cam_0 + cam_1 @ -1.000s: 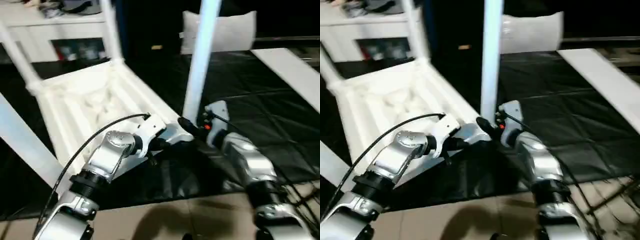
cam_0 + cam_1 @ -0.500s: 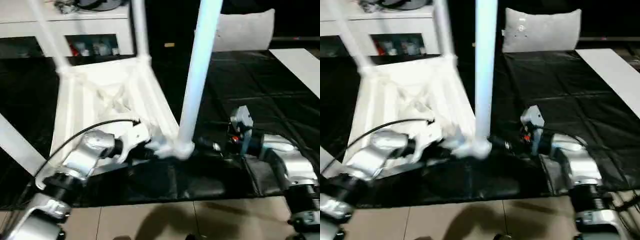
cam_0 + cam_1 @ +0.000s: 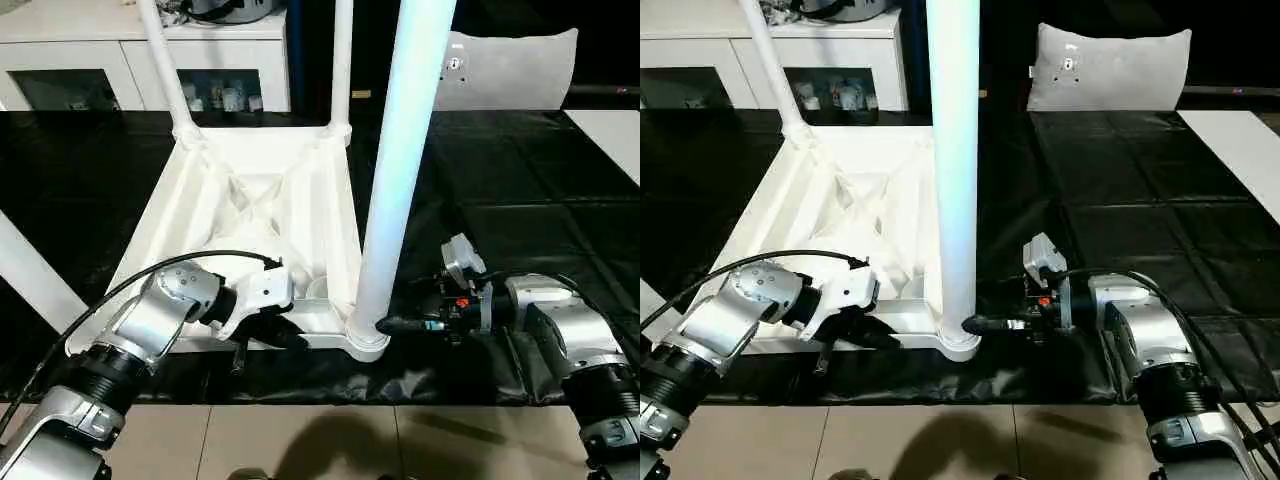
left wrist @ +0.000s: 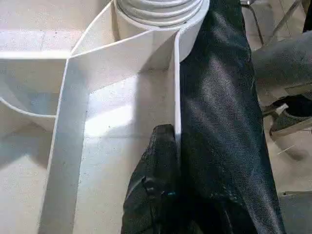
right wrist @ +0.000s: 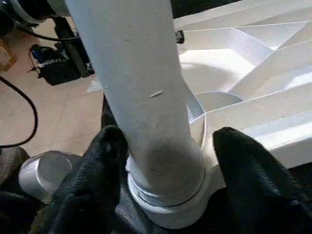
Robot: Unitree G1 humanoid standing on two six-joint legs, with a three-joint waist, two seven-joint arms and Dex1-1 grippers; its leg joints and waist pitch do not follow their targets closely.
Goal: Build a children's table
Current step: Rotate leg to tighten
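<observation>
The white tabletop [image 3: 255,215] lies upside down on the black mat, ribbed side up. Legs stand in its corner sockets: two at the far corners [image 3: 165,60] [image 3: 342,60], a thick near one [image 3: 405,150], and another crossing the picture's left edge [image 3: 30,275]. My left gripper [image 3: 275,335] is shut on the tabletop's thin near rim [image 4: 176,122], close to the near leg's socket. My right gripper [image 3: 385,325] reaches in from the right a little above the mat. Its fingers [image 5: 107,146] straddle the near leg's base [image 5: 165,165], open, with a small gap on one side.
A white cabinet [image 3: 70,60] with glass doors stands behind the tabletop. A grey pillow [image 3: 510,65] leans at the back right, and a white board [image 3: 610,125] lies at the right edge. The black mat [image 3: 520,200] ends at tiled floor [image 3: 320,440] in front.
The head view has swung and settled. My right gripper drew back to the right of the near leg, then came in with its fingers around the base. The left gripper stays on the rim.
</observation>
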